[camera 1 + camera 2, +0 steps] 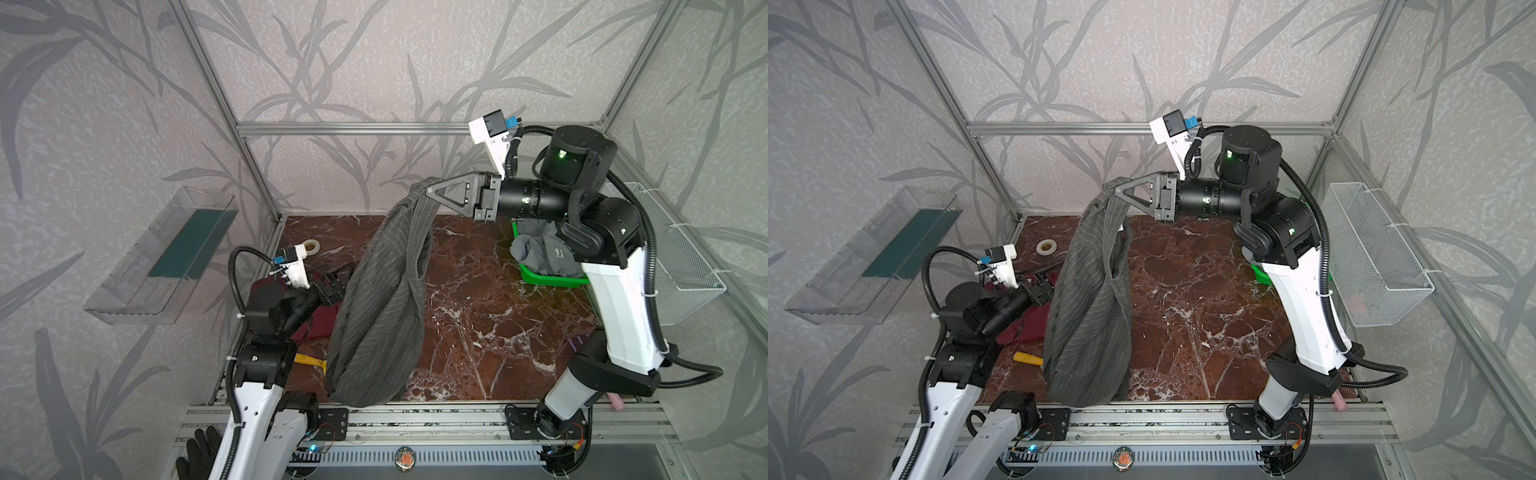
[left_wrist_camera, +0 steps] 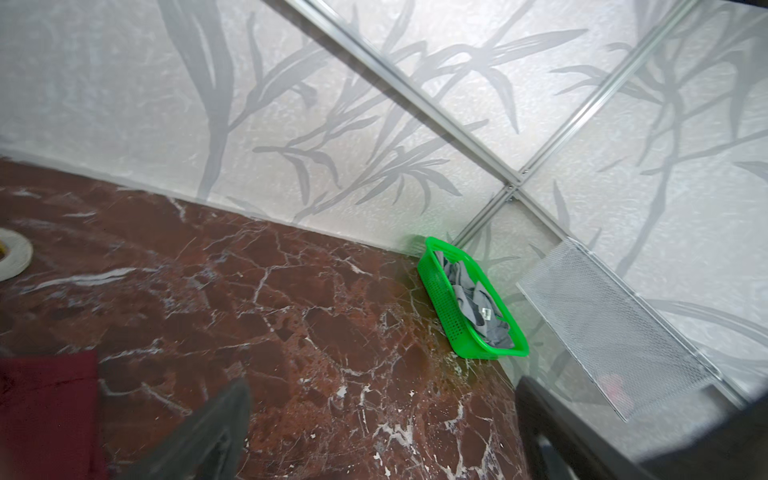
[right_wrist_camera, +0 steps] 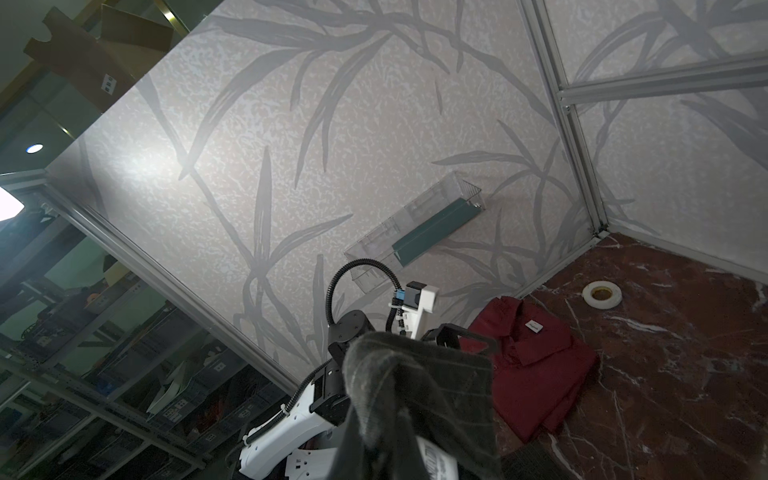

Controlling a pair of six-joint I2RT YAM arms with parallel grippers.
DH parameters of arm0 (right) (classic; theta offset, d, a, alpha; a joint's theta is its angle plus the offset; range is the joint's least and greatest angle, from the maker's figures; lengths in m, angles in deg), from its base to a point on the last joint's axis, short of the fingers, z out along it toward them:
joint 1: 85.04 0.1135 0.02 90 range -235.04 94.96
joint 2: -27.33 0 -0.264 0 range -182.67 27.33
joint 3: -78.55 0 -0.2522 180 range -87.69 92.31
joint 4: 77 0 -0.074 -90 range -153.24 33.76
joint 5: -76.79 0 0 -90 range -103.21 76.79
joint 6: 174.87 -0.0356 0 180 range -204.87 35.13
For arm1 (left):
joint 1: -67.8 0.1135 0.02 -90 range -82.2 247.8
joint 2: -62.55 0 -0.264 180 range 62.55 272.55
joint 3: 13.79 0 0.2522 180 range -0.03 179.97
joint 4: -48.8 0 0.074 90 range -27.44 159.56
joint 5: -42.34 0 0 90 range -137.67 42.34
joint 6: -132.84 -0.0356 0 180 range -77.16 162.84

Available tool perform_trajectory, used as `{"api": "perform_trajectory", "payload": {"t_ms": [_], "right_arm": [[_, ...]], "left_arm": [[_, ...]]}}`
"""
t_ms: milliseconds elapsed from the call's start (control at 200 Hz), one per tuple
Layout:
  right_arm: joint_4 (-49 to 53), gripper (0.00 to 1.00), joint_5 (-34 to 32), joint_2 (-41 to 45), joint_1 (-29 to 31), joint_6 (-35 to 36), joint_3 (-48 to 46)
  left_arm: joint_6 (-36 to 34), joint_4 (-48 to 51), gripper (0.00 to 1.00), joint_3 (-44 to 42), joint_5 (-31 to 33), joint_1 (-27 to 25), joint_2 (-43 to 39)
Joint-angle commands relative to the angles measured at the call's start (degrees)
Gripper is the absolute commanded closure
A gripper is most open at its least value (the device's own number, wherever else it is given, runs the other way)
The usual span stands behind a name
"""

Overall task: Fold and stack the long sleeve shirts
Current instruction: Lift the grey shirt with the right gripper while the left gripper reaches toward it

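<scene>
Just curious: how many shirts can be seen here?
3. A dark charcoal pinstriped cloth shirt hangs from the right tool; a folded plain maroon shirt lies on the red marble tabletop; a crumpled light grey shirt sits in the green plastic basket. Others may be hidden.

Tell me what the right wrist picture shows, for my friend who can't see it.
A dark striped shirt hangs bunched up right in front of the camera. Behind it, a folded maroon shirt lies on the marble table, with the left arm next to it and a tape roll further off.
</scene>
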State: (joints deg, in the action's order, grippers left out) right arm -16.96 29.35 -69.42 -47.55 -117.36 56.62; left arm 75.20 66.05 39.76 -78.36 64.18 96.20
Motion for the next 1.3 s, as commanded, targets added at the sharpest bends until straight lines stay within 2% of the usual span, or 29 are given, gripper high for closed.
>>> {"api": "perform_trajectory", "payload": {"t_ms": [0, 90, 205, 450, 585, 710, 980, 1085, 1140, 1230, 1295], "right_arm": [[-4.22, 1.00, 4.59, 4.02, -1.36, 1.37, -3.39], [-5.29, 1.00, 5.37, 5.48, -2.14, 1.96, -6.70], [-6.13, 1.00, 6.57, 7.37, -3.50, 2.44, -10.15], [-8.61, 1.00, 8.12, 11.85, -6.71, 2.90, -17.22], [-18.35, 1.00, 11.94, 14.92, -10.52, -3.58, -26.22], [-20.00, 1.00, 13.19, 15.87, -11.01, -3.68, -28.58], [-21.90, 1.00, 15.41, 17.28, -11.47, -4.70, -30.82], [-22.61, 1.00, 15.36, 17.86, -12.04, -4.99, -32.18], [-23.43, 1.00, 15.51, 17.82, -12.26, -5.54, -32.81], [-24.50, 1.00, 15.36, 17.91, -12.60, -6.46, -33.81], [-24.56, 1.00, 13.84, 18.31, -13.46, -7.00, -34.55]], "left_arm": [[-0.75, -9.06, 0.01, -1.71, -5.27, -1.08, -1.43], [-1.10, -9.87, 0.01, -1.28, -9.66, -2.49, 0.47], [-3.85, -6.50, 0.01, 0.19, -12.14, -4.71, 3.05], [-13.40, 7.83, 0.03, 5.16, -11.09, -11.00, 5.24], [-17.16, 16.67, 0.02, 7.22, -8.96, -14.26, 2.43], [-17.60, 19.03, 0.02, 6.26, -8.57, -15.31, 1.09], [-19.00, 21.32, 0.03, 7.56, -9.97, -17.53, 3.90], [-19.32, 23.86, 0.07, 8.85, -11.31, -18.57, 4.68], [-20.32, 25.56, 0.12, 9.14, -10.62, -19.12, 4.37], [-21.76, 27.17, 0.25, 9.00, -7.18, -20.23, 3.41], [-22.75, 28.44, 0.40, 9.59, -4.39, -20.57, 3.36]]}}
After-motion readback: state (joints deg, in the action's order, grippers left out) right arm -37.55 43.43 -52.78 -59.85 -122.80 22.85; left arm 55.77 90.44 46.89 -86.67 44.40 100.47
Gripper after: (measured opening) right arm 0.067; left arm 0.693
